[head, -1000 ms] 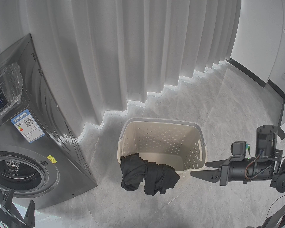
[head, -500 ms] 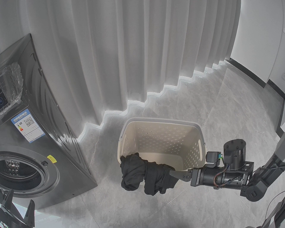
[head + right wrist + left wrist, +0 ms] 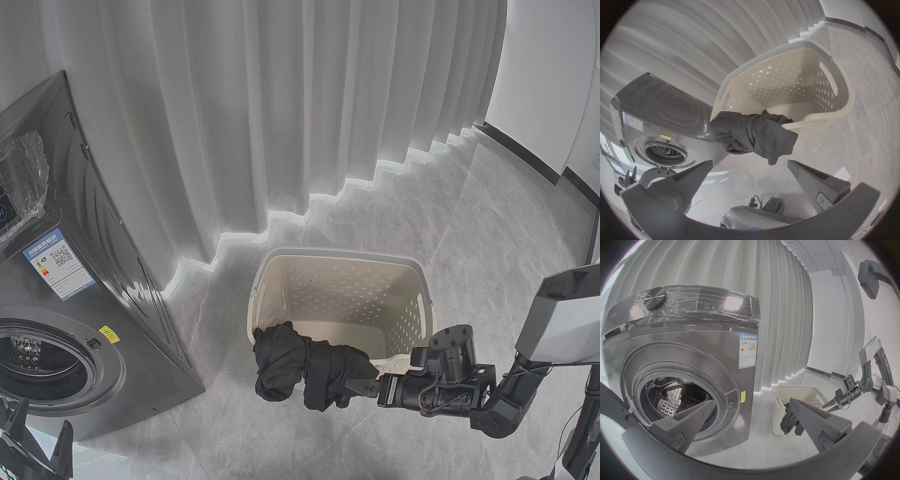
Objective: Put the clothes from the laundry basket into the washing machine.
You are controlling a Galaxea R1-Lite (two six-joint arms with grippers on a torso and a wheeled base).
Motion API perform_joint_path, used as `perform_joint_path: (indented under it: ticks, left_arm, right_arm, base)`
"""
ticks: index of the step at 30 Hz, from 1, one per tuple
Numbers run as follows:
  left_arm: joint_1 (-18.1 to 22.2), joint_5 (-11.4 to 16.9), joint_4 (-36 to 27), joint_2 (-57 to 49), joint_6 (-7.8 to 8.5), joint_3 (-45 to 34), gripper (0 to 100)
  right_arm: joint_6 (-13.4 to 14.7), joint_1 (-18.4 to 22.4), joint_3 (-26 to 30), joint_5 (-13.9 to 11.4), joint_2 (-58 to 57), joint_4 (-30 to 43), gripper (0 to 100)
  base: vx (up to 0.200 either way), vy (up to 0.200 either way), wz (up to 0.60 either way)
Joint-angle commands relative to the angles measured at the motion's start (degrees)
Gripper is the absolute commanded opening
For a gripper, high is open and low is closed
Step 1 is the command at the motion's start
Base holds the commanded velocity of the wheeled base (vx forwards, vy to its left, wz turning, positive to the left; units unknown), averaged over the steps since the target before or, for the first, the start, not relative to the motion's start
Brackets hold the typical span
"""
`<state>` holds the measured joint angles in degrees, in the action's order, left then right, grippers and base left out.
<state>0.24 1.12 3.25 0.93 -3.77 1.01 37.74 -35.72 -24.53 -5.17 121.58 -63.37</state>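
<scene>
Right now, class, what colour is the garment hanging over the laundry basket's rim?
The garment is black; right wrist view shows it best.

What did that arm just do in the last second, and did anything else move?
The right claw swept leftward and lower, from beside the cream plastic laundry basket to the edge of the black garment draped over its front rim. It is open, gripping nothing. Basket, garment, grey washing machine and left claw stayed put.

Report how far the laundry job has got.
Done: the washing machine door is open; the laundry basket looks empty inside. In hand: the open right gripper sits at the black garment draped over the basket's near rim, not yet gripping it. Left: grasp it and load it into the drum.
</scene>
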Motion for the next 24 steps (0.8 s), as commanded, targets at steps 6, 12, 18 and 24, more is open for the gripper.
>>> perform_joint_path:
  ticks: [6,12,18,24]
  left_arm:
    - [0.02,0.02,0.0,-0.84,-0.01,-0.84,100]
    - [0.02,0.02,0.08,-0.84,-0.01,-0.84,100]
    - [0.02,0.02,0.08,-0.84,-0.01,-0.84,100]
    - [0.02,0.02,0.0,-0.84,-0.01,-0.84,100]
  right_arm:
    - [3.3,-0.05,-3.77,0.6,8.5,-2.2,100]
    - [4.01,0.65,-6.76,0.6,10.87,-2.2,100]
    - [4.09,2.58,-7.55,0.69,11.75,-1.85,100]
    - [4.01,2.94,-7.73,0.69,12.54,-1.76,100]
  base:
    - [0.0,0.0,0.0]
    - [0.0,0.0,0.0]
    - [0.0,0.0,0.0]
    - [0.0,0.0,0.0]
